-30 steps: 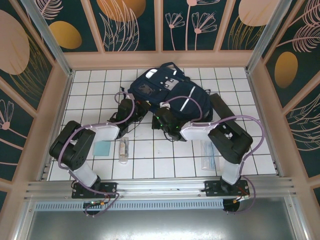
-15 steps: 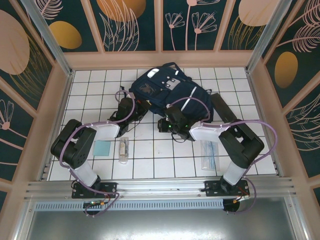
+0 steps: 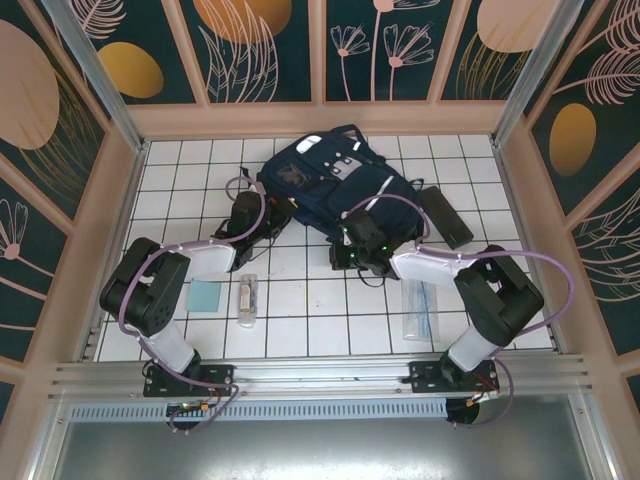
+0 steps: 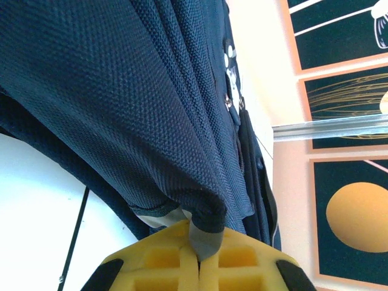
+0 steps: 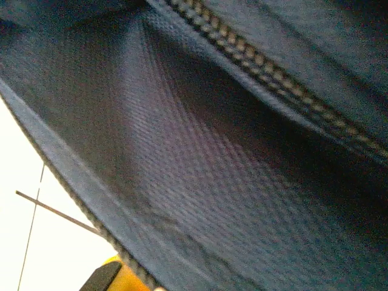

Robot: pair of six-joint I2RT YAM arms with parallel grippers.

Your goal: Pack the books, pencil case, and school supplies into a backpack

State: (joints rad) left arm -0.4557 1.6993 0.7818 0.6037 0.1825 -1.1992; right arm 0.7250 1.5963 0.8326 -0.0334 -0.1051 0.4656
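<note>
Navy backpack (image 3: pixel 330 180) lies far-centre on desk (image 3: pixel 300 335). Left gripper (image 4: pixel 199 260) is pinched onto its near-left hem. Risk: thin pinch slips under a hard pull, bag flops shut. Right gripper (image 3: pixel 348 258) sits vs. near-right edge, fabric right against it; jaws closed on it. Clear sleeve (image 3: pixel 418 310) near right, unpacked.

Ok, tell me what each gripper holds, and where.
Left gripper: backpack, pinched by a grey-edged fabric fold. Right gripper: backpack, closed on its fabric.

Behind card (image 3: pixel 204 296), packet (image 3: pixel 247 300), sleeve (image 3: pixel 418 311): backpack (image 3: pixel 335 180)
</note>
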